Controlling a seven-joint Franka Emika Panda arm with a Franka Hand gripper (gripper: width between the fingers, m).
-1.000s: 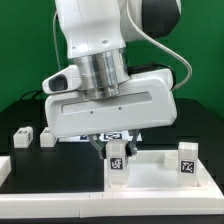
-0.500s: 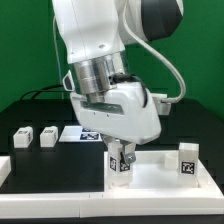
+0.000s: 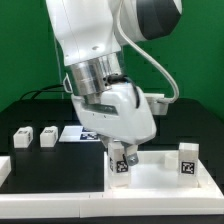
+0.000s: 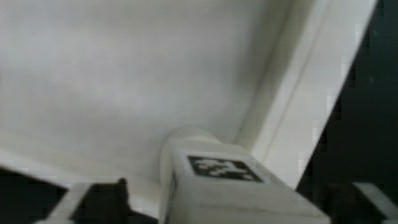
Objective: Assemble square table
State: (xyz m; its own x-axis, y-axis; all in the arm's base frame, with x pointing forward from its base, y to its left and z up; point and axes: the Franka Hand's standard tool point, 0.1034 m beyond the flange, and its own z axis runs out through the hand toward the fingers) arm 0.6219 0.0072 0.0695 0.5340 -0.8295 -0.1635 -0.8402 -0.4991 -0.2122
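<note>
The square table's white slab (image 3: 150, 182) lies at the front, and its raised rim shows in the wrist view (image 4: 306, 90). My gripper (image 3: 120, 156) is opening around a white tagged peg leg (image 3: 121, 166), which stands upright at the slab's corner on the exterior view's left. In the wrist view the leg (image 4: 222, 170) sits between my gripper's (image 4: 231, 203) dark fingers (image 4: 103, 203). A second leg (image 3: 187, 161) stands on the slab at the exterior view's right. Two more legs (image 3: 22, 137) (image 3: 47, 136) lie on the black table at the exterior view's left.
The marker board (image 3: 78, 133) lies flat behind the slab, partly hidden by my arm. A white border rail (image 3: 4, 168) shows at the exterior view's left edge. My arm's bulk hides the table's middle.
My wrist has turned from broadside to angled. The leg in my gripper has hardly moved and is still at the slab's corner.
</note>
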